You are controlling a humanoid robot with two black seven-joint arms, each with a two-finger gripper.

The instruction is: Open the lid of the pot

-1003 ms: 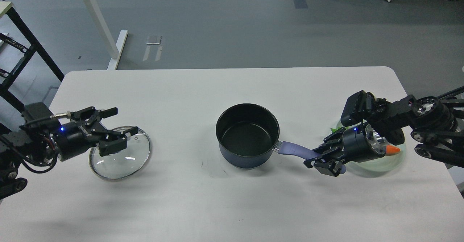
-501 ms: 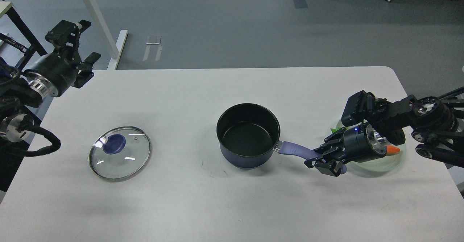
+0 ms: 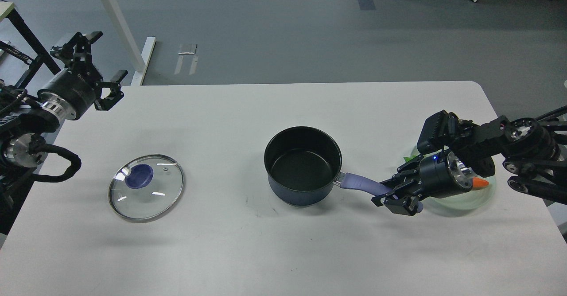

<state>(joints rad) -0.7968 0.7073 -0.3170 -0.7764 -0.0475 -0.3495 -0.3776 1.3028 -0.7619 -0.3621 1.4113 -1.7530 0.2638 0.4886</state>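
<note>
Reading any brand or label is not possible here: the pot [image 3: 303,165], the lid [image 3: 146,187] and both arms show no writing that can be made out.

The left gripper [image 3: 95,70] hangs over the far left corner of the table [image 3: 283,251] with its two fingers spread wide and nothing between them. The lid lies flat on the table well apart from those jaws, nearer the robot and a little to their right. The lid is a round disc of clear glass with a thin metal rim, a small vent hole near its middle and a low, round blue knob [image 3: 139,171] set on top.

The right gripper [image 3: 390,196] is closed around the outer end of the pot's handle [image 3: 361,183], its fingers pinching the grip from both sides. From these jaws the pot sits just to the left, at the far end of the handle; the lid lies well apart, far off to the left past the pot.

The pot is a round, straight-walled saucepan, dark blue outside and matte black inside, uncovered and with nothing in it. Its handle is a smooth lilac bar joined to the wall by a short metal piece. Behind the right gripper a pale green translucent plate [image 3: 460,200] rests on the table, with an orange, cone-shaped piece [image 3: 480,182] showing at its edge. The table is a smooth white top with rounded corners.
</note>
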